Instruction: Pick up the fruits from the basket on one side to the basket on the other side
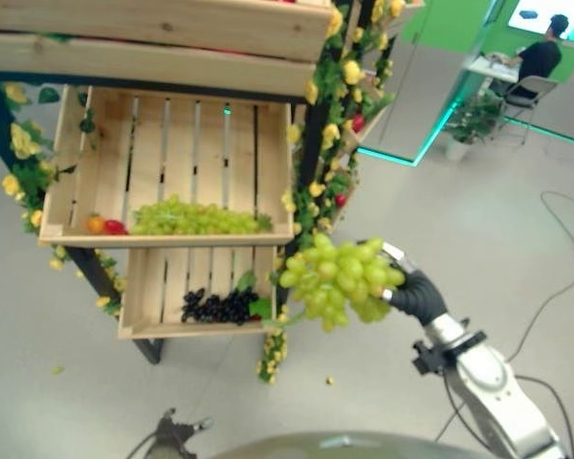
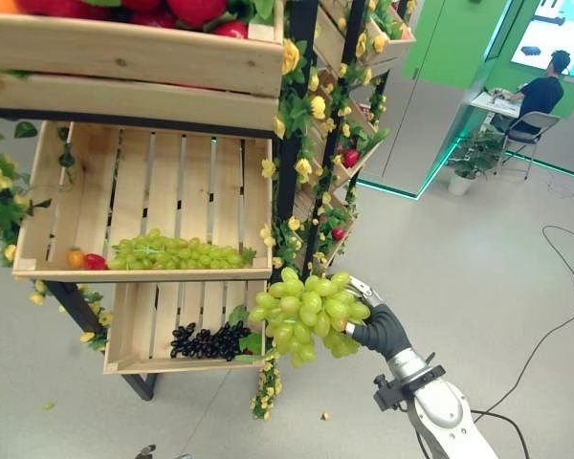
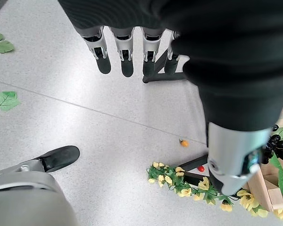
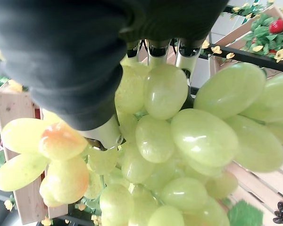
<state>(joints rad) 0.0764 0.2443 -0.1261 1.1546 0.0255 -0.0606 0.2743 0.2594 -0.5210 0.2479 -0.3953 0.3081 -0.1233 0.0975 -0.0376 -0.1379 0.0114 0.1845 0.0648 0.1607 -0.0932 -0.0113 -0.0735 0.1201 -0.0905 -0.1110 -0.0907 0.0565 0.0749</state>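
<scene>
**Right hand up with a bunch of green grapes, beside the crates**

From the head camera's left eye, the right hand [image 1: 394, 277] is raised in the air with its fingers curled round a bunch of green grapes [image 1: 337, 279], which hangs just off the right edge of the wooden shelf stand. The middle crate [image 1: 273, 172] behind it holds another long bunch of green grapes [image 1: 193, 219] along its front lip, with an orange fruit [image 1: 95, 224] and a red fruit [image 1: 115, 228] at the left end. The lower crate [image 1: 139, 301] has dark grapes [image 1: 218, 307].

The right eye shows the same, plus red fruit [image 2: 187, 11] piled in the top crate [image 2: 124, 48].

In the left wrist view, the left hand [image 3: 127, 47] hangs over the grey floor [image 3: 61, 103], fingers straight and holding nothing.

In the right wrist view, the fingers [image 4: 185, 54] reach down behind the grapes, and the thumb [image 4: 106, 134] presses in from the near side, clamped on the bunch.
</scene>
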